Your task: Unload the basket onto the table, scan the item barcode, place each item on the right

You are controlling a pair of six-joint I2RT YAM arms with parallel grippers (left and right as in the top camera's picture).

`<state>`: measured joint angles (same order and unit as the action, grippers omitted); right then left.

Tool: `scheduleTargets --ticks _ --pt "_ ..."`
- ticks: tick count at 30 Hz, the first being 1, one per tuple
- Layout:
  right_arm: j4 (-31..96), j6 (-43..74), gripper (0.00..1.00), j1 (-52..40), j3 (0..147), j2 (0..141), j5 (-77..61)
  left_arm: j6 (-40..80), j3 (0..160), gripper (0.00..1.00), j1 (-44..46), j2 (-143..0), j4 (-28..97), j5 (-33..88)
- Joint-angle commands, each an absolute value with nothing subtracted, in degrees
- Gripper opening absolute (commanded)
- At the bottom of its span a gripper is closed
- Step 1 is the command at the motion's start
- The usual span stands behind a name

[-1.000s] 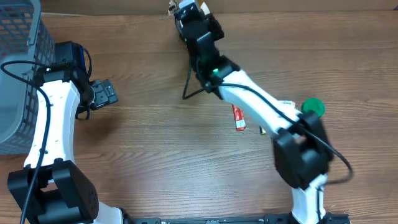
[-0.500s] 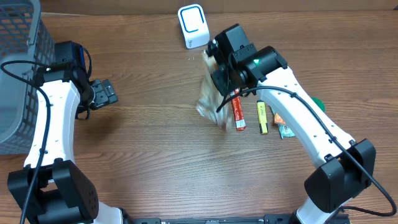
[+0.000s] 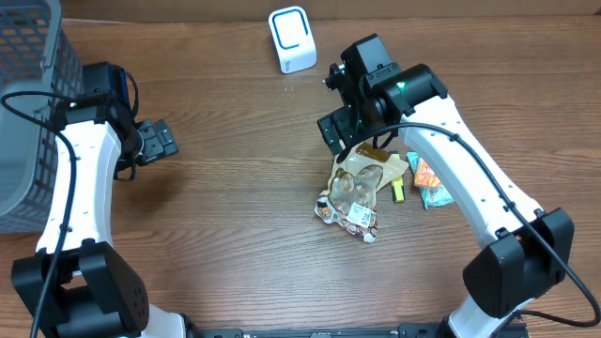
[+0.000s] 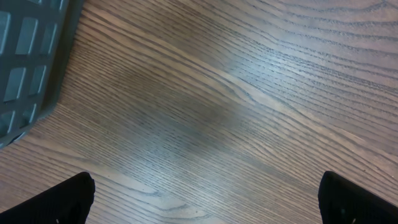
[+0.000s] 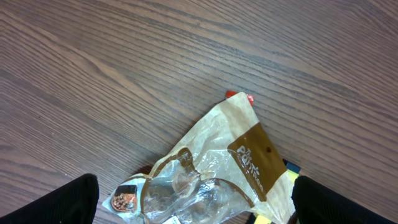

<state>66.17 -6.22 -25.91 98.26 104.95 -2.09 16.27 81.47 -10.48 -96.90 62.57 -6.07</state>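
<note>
Item: the crinkled snack bag of clear and brown film (image 3: 355, 192) lies flat on the brown wooden table (image 3: 235, 244), near the middle. Nothing holds it.
Item, close view: in the right wrist camera the bag (image 5: 211, 174) fills the lower part of the picture, with its brown printed panel facing up.
Barcode: we see a small white patch at the near end of the bag, but it is too small for us to say it is the code.
Under the bag: a red stick packet (image 5: 238, 96) shows from beneath its far corner. A yellow stick packet (image 3: 398, 191) lies just beside it.
Right gripper: the right gripper (image 3: 340, 131) hangs above the far end of the bag. Its jaws are spread wide and grasp nothing.
Left gripper: the left gripper (image 3: 158, 141) is well apart, beside the grey plastic basket (image 3: 28, 113). Its jaws are also spread over bare wood.
Scanner: the white box scanner with blue-rimmed face (image 3: 292, 39) stands at the far edge, well apart from the bag.
Step in hand: we judge the bag to be free on the table. Whether it was already read we cannot tell.
Next move: if it is unread, the right gripper should come down, close on one edge of the bag, and turn the code toward the scanner face. The film may slip.
</note>
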Motion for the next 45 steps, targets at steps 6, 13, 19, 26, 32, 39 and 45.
scheduleTargets --ticks 6,13,19,26,32,39,45 --pt "66.1 -6.0 1.00 -25.7 98.6 104.9 -2.7 15.4 82.2 1.00 -10.0 -97.3 62.5 -6.1" --pt "66.1 -6.0 1.00 -25.7 98.6 104.9 -2.7 15.4 82.2 1.00 -10.2 -97.3 62.5 -6.2" --pt "66.1 -6.0 1.00 -25.7 98.6 104.9 -2.7 15.4 82.2 1.00 -9.9 -97.3 62.5 -6.1" --pt "66.1 -6.0 1.00 -25.7 98.6 104.7 -2.7 15.4 82.2 1.00 -10.3 -97.3 62.5 -6.2" --pt "66.1 -6.0 1.00 -25.8 98.6 100.3 -2.7 15.4 82.2 1.00 -10.1 -97.3 62.5 -6.2" --pt "66.1 -6.0 1.00 -25.7 98.6 88.9 -2.7 15.4 82.2 0.99 -10.2 -97.3 62.5 -6.2" --pt "64.8 -6.0 1.00 -24.6 98.6 74.3 -0.1 15.4 82.2 1.00 -10.1 -97.3 62.5 -6.2"
